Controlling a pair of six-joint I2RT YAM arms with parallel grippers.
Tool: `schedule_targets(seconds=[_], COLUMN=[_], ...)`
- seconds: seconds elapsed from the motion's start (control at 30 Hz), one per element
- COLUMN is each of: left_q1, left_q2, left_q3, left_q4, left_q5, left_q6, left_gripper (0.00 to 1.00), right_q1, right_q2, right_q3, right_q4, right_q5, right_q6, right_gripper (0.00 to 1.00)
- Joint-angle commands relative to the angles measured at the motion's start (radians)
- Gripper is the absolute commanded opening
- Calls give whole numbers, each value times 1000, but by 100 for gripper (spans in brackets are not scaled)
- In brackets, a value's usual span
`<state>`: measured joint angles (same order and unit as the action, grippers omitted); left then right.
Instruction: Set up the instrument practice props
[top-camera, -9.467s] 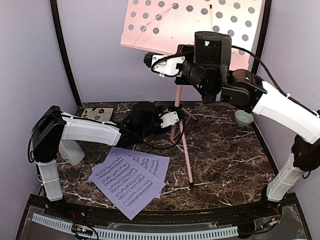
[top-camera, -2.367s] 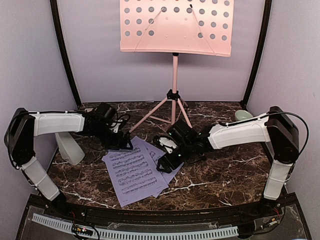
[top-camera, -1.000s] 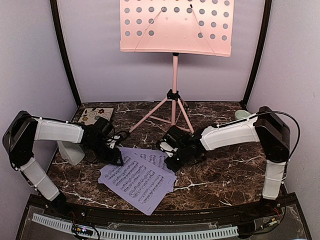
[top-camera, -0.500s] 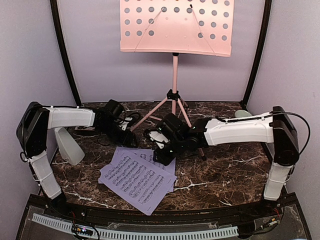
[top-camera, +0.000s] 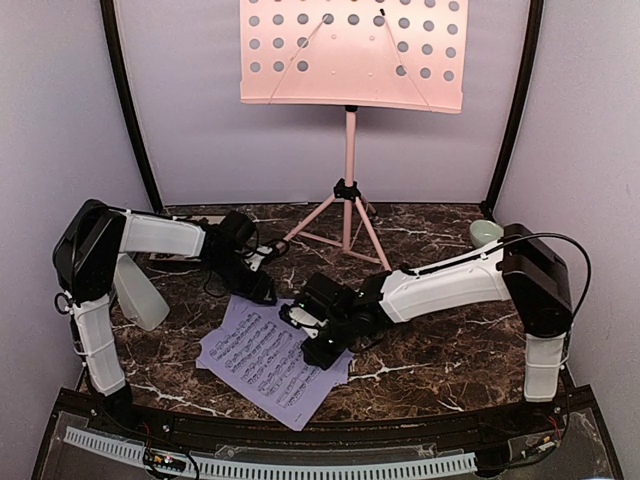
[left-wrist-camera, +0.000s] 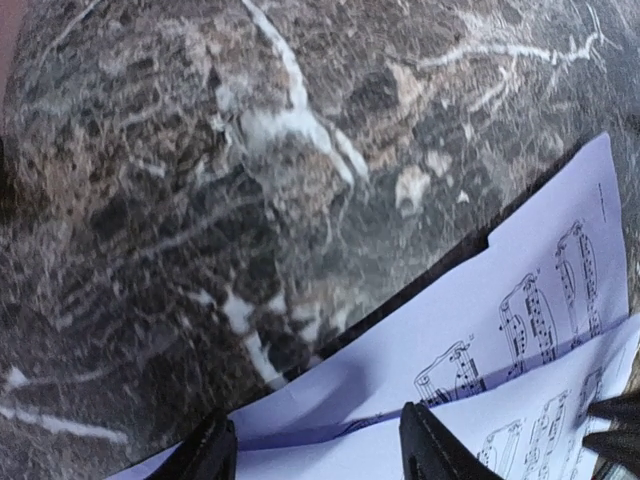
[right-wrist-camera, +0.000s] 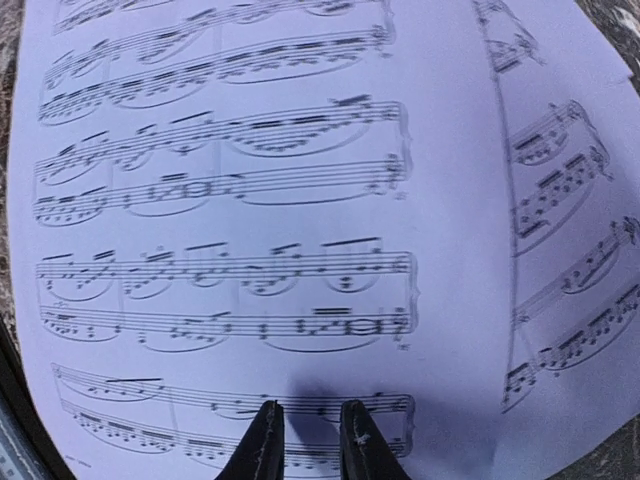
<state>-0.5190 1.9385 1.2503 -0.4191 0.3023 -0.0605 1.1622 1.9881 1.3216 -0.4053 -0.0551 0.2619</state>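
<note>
The pink music stand (top-camera: 352, 55) stands upright at the back on its tripod legs (top-camera: 345, 215). The pale lavender sheet-music pages (top-camera: 268, 362) lie flat on the marble table, fanned one over another. My left gripper (top-camera: 266, 291) is open and low over the pages' far corner (left-wrist-camera: 520, 300), its fingers (left-wrist-camera: 428, 452) straddling the page edge. My right gripper (top-camera: 312, 338) hovers just above the top page (right-wrist-camera: 250, 200), its jaws a narrow gap apart with nothing between them. The light-grey metronome (top-camera: 134, 293) stands at the left, behind my left arm.
A small pale-green bowl (top-camera: 486, 233) sits at the back right. The tripod legs spread across the back middle of the table. Black frame posts and lavender walls close in the sides and the back. The left arm lies over the back-left corner.
My right gripper has moved forward and left from beside the tripod onto the pages. My left gripper has moved left and down to the pages' far corner. The pages have shifted a little to the right.
</note>
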Motion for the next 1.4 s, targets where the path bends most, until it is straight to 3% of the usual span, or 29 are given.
schedule_targets(seconds=[0.0, 0.17, 0.3, 0.47, 0.67, 0.87, 1.13, 1.37], left_q1=[1, 1, 1, 1, -52, -213, -259, -265], left_q2=[-93, -206, -292, -352, -391, -378, -286, -180], left_q3=[-136, -283, -356, -329, -277, -287, -266, -216], left_q4=[-75, -76, -74, -67, -9, 59, 146, 138], left_q5=[-14, 2, 39, 39, 54, 68, 96, 4], left_q6=[22, -30, -98, -120, 35, 167, 150, 152], left_gripper=[57, 55, 56, 61, 61, 65, 58, 53], right_q1=[-68, -161, -194, -178, -150, -154, -166, -170], right_q2=[17, 52, 132, 126, -73, -231, -273, -303], right_q3=[-11, 46, 190, 352, 185, -62, -162, -221], right_q4=[-39, -77, -114, -171, -126, -25, 29, 42], right_q5=[67, 103, 116, 82, 0, -41, -70, -93], right_q6=[-51, -119, -173, -190, -111, 26, 96, 102], right_gripper=[21, 21, 21, 22, 24, 25, 25, 25])
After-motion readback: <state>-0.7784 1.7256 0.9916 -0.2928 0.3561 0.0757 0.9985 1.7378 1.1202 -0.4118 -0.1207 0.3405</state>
